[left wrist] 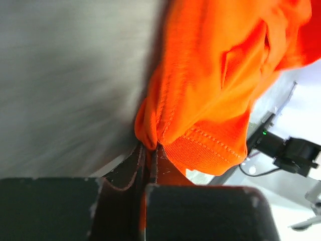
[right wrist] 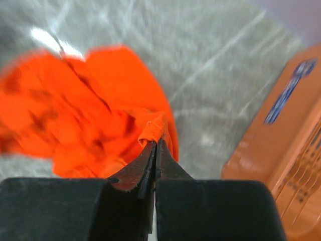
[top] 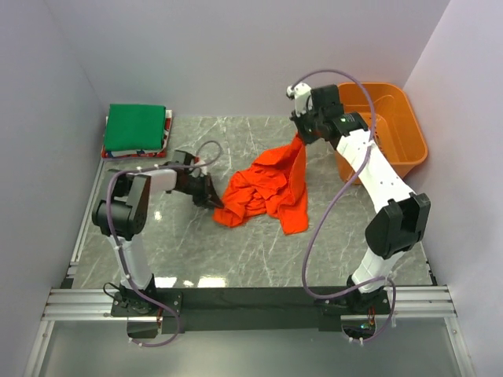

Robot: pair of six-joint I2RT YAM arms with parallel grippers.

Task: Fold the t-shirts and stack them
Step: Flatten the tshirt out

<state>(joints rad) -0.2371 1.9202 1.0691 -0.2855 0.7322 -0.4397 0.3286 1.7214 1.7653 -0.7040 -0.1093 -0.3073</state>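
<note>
shirt: the orange-red shirt (top: 266, 190) is bunched up mid-table (top: 189, 251), with one end hauled up toward the back right

left gripper: the left gripper (top: 214, 203) sits low near the tabletop, clamped tight on a fold at the shirt's near-left edge. In its wrist view (left wrist: 149, 148) cloth puckers out of the closed tips, with a double-stitched hem just beside them

right gripper: the right gripper (top: 301, 135) is raised off the table and pinched closed on a small nub of fabric at the far-right end, same story in the wrist view (right wrist: 154, 143)

the relation that matters: the shirt hangs between the two grips, with its long axis on a diagonal from low near-left to high far-right. So the cloth lies right of the left tool and down-left of the right one. I'd guess pulling apart along that line is what flattens it

which part is held: honestly can't tell. Both wrist views are blurry, so it could be a sleeve, hem or shoulder

fabric: soft matte knit, deeply creased, with a loose flap trailing toward the near side

stack: the stack (top: 135, 129) has a green folded one on top of thinner white and red ones. It's in the back-left corner, well apart from the shirt, and the left arm is nearer

basket: the basket (top: 409, 133) is rigid orange plastic with slotted walls, at the back right just beside the right arm

table surface: grey marble look, glossy

progress: nothing folded on this one yet, I'd say
</note>
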